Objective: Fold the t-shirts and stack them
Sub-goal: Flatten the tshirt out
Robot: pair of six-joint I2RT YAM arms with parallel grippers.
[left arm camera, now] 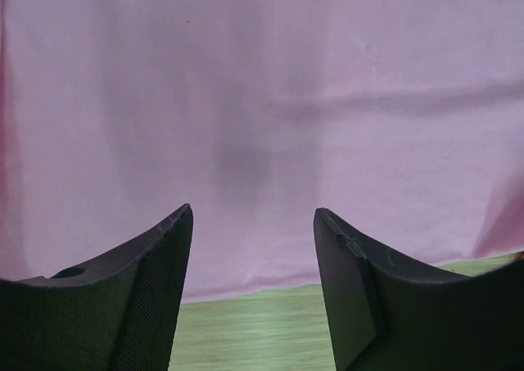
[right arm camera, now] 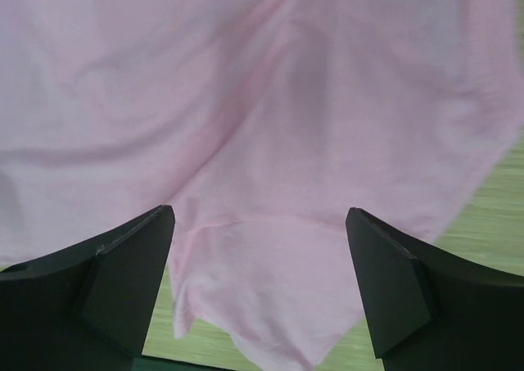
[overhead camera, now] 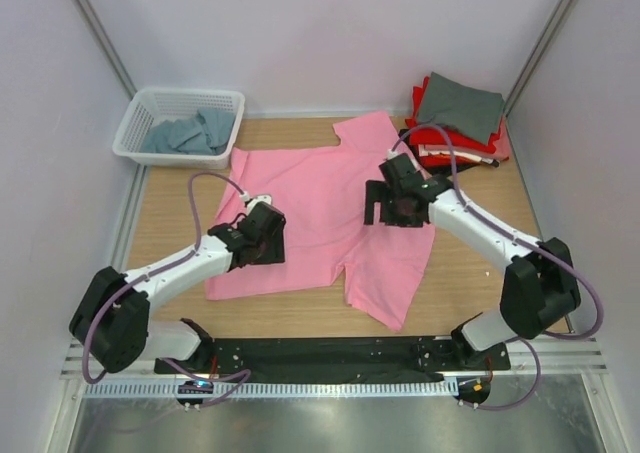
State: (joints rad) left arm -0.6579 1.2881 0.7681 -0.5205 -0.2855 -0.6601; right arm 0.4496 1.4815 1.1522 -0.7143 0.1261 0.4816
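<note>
While left gripper (left arm camera: 254,215) and right gripper (right arm camera: 260,215) gape, pink t-shirt (overhead camera: 320,208) beneath — spread.

Spread shirt (overhead camera: 320,193) lies flat mid-table (overhead camera: 170,213). Basket (overhead camera: 135,123) sits behind it to the L, w/ crumpled shirt (overhead camera: 190,133) inside. Folded stack (overhead camera: 460,113) behind it to the R, near its sleeve. L gripper (overhead camera: 264,237) over its L half, R gripper (overhead camera: 395,203) over its R half.
</note>
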